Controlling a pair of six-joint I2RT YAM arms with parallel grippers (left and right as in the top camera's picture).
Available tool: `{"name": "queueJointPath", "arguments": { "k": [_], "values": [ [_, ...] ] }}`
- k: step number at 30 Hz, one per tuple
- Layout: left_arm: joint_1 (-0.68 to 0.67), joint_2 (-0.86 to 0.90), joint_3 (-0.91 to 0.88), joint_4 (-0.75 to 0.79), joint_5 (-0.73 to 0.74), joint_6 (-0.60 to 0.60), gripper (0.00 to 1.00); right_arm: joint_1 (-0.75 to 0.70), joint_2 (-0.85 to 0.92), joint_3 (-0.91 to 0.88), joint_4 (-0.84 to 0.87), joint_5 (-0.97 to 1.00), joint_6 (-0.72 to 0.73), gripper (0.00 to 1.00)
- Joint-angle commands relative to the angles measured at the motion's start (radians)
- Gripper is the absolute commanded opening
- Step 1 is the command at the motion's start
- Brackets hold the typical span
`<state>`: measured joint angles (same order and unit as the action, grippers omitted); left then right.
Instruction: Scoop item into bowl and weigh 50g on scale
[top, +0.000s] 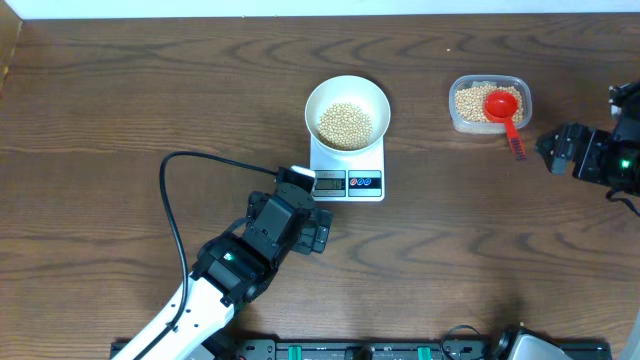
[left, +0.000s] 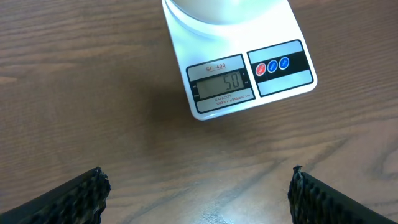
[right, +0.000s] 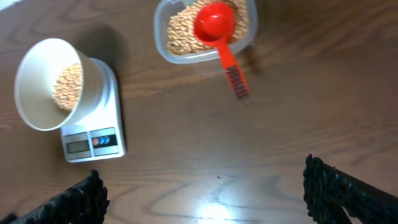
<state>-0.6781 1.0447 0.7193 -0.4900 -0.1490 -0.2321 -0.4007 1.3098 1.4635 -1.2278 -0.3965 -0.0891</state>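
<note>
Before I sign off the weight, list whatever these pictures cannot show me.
Overhead view: the display on the scale is too small to read; only the left wrist view shows its digits.
Left wrist view: the bowl is cut off by the top edge, contents out of frame.
Right wrist view: blur smears the display; the tub loses its far rim to the top edge.

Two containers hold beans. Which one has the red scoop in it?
The clear plastic tub at the right; the scoop lies in it, while the white bowl on the scale holds only beans.
</note>
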Motion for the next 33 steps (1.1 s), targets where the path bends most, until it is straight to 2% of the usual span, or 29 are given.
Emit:
{"name": "queueJointPath", "arguments": {
  "k": [1,5,15,25,28,33],
  "values": [
    [-0.002,0.000,0.002,0.000,-0.017,-0.002,0.94,0.003,-0.001,-0.004,0.027,0.055,-0.018,0.99],
    [-0.002,0.000,0.002,0.000,-0.017,-0.002,0.94,0.003,-0.001,-0.004,0.092,0.052,-0.017,0.99],
    [-0.002,0.000,0.002,0.000,-0.017,-0.002,0.94,0.055,0.002,-0.005,0.102,0.047,-0.032,0.99],
    [-0.002,0.000,0.002,0.000,-0.017,-0.002,0.94,0.068,-0.006,-0.023,0.117,0.061,-0.190,0.99],
    [-0.002,0.000,0.002,0.000,-0.017,-0.002,0.94,0.095,-0.054,-0.109,0.216,0.113,-0.189,0.99],
    [-0.002,0.000,0.002,0.000,-0.017,-0.002,0.94,0.197,-0.190,-0.356,0.484,0.224,-0.189,0.99]
  ]
}}
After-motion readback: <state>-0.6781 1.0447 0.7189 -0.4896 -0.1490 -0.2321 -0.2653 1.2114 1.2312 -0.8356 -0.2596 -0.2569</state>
